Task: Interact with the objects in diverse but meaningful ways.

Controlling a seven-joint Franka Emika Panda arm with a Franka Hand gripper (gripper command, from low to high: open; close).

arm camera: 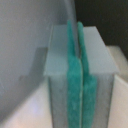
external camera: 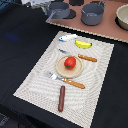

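The brown sausage stick [external camera: 61, 98] lies nearest on the placemat [external camera: 30, 82]; beyond it the red tomato [external camera: 70, 62] sits on a plate [external camera: 60, 68]. The claw [arm camera: 77, 75] has its green pads [arm camera: 73, 80] pressed together at the far left.

Placemat [external camera: 35, 75] lies on table [external camera: 15, 40]. Plate [external camera: 60, 69] sits mid-mat, tomato [external camera: 70, 62] on it. Fork [external camera: 67, 81] lies just in front of plate, knife [external camera: 80, 56] just behind. Sausage stick [external camera: 61, 98] lies at mat's near edge. Fish piece [external camera: 67, 37] and banana [external camera: 83, 44] lie side by side at far edge, fish toward exterior view's left. Beyond mat: frying pan [external camera: 58, 10], pot [external camera: 93, 14] to its right.
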